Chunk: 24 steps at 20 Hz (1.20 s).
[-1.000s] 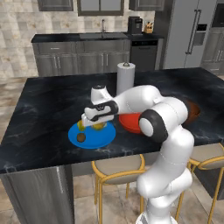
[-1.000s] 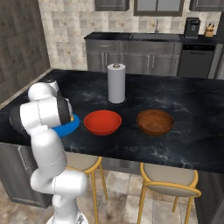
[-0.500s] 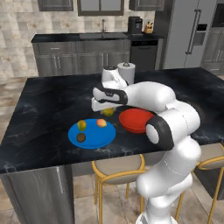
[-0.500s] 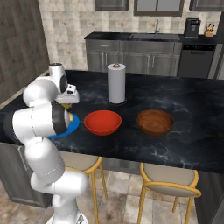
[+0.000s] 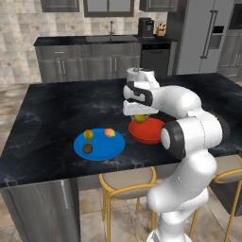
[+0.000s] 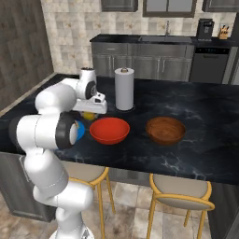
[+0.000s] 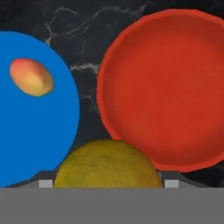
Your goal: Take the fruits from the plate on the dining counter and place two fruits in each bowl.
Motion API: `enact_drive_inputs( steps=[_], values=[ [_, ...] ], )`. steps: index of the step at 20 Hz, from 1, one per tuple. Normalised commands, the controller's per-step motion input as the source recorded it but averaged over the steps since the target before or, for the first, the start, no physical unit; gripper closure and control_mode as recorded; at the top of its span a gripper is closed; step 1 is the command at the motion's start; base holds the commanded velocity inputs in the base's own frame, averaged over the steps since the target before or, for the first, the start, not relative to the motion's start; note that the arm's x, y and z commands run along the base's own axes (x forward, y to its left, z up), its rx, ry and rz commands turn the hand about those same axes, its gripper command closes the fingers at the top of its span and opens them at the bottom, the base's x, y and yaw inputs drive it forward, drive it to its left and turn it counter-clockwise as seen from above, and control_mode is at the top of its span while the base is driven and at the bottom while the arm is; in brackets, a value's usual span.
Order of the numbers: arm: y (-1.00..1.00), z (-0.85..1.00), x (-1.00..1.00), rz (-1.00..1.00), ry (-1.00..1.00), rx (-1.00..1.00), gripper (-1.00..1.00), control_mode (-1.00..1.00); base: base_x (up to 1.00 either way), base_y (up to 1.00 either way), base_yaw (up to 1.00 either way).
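I am seeing the olive-yellow fruit (image 7: 108,164) sitting round between my gripper (image 5: 140,117) jaws, which are clamping it above the near-left rim of the red bowl (image 5: 149,131), and being round it is showing no clear long axis. My arm is reaching forward over the dining counter (image 5: 56,106) with the hand pointing down beside the blue plate (image 5: 99,144). The peach-orange fruit (image 7: 31,77) is lying tilted on that plate; my fingertips are staying mostly hidden behind the held fruit.
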Motion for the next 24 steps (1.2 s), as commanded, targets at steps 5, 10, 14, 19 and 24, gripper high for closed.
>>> enact_drive_inputs(
  steps=[5, 10, 14, 19, 24],
  values=[
    [-0.78, -0.63, 0.12, -0.07, 0.0, 0.03, 1.0, -1.0, 0.0, 0.0, 0.0],
    [-0.26, -0.66, 0.16, -0.02, 0.0, -0.02, 1.0, -1.0, 0.0, 0.0, 0.0],
    [0.0, -0.5, 0.11, 0.0, 0.0, -0.06, 1.0, -1.0, 0.0, 0.0, 0.0],
    [-0.01, -0.27, 0.0, 0.0, 0.0, -0.02, 1.0, -1.0, 0.0, 0.0, 0.0],
    [-0.01, 0.0, 0.01, 0.0, 0.0, 0.0, -1.0, -1.0, 0.0, 0.0, 0.0]
  ],
)
